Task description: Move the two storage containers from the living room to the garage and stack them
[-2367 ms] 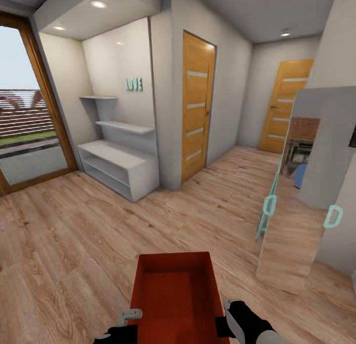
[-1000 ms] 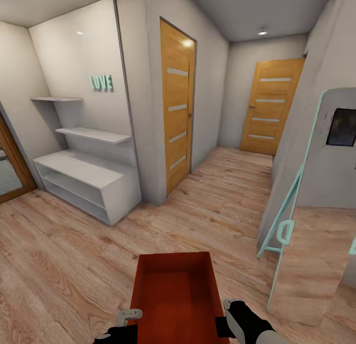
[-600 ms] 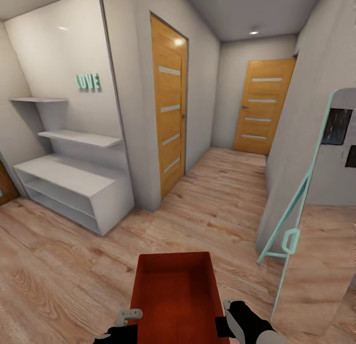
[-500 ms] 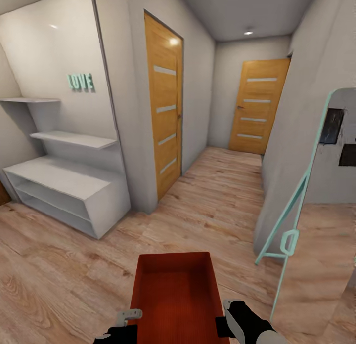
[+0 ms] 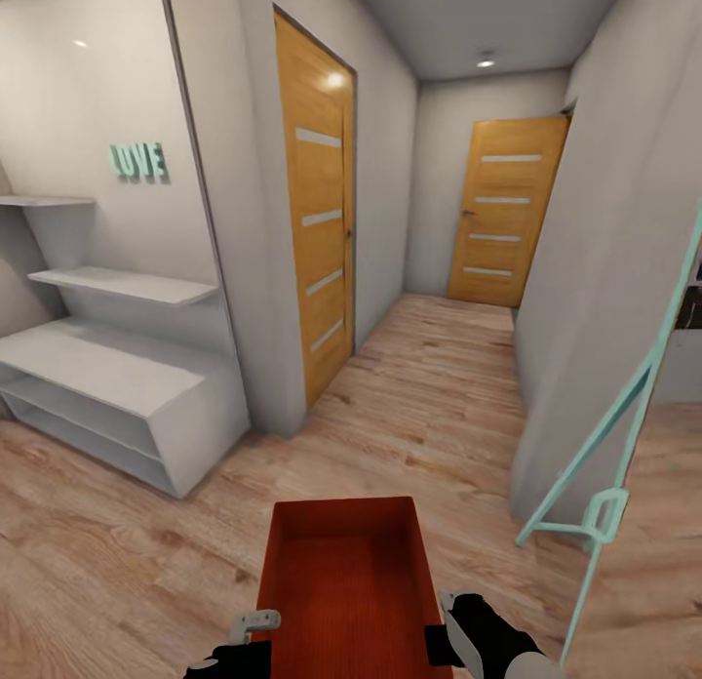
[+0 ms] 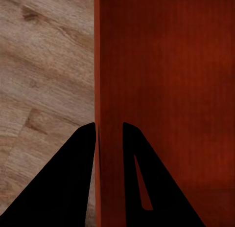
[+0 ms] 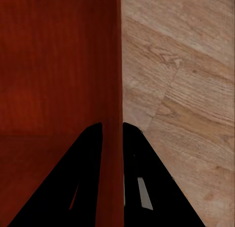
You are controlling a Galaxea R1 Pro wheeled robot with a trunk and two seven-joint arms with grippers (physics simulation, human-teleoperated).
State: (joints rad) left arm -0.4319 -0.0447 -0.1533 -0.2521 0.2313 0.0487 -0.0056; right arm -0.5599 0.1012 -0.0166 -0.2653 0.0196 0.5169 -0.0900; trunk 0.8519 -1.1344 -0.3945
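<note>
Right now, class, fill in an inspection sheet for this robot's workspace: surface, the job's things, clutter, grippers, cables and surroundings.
Surface: light wood-plank floor, running into a hallway.
Job's things: one storage container, orange-red, topless, nothing inside, carried low in front of the robot.
Clutter: nothing seen on the floor ahead.
Grippers: left gripper clamps the container's left wall; right gripper clamps its right wall, one finger on each side of the wall.
Cables: nothing seen.
Surroundings: two shut wooden doors, near door on the left, far door at the hallway's end; white shelf unit left; mint-framed standing mirror right.
</note>
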